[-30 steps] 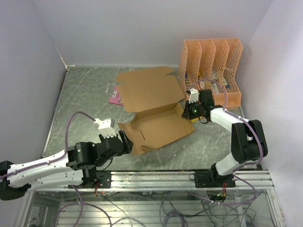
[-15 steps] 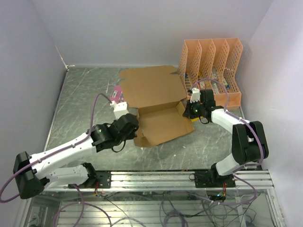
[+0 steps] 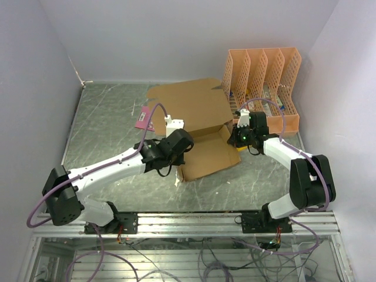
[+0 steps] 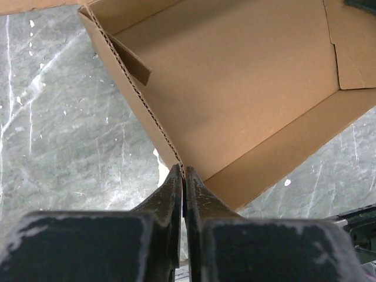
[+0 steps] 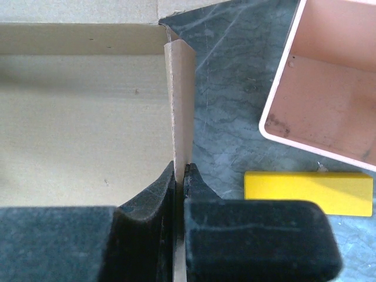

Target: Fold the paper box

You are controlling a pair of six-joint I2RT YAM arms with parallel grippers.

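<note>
Holds paper box (image 3: 208,154) mid-table, just left of orange organizer (image 3: 258,70), with left gripper (image 4: 184,171) clamped on its left wall and right gripper (image 5: 180,168) clamped on its right wall, probably to keep both walls upright for folding.

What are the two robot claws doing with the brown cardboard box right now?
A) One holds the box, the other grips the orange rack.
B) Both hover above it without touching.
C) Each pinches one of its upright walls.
C: in the wrist views the left gripper is closed on a raised wall of the paper box, and the right gripper is closed on another.
</note>
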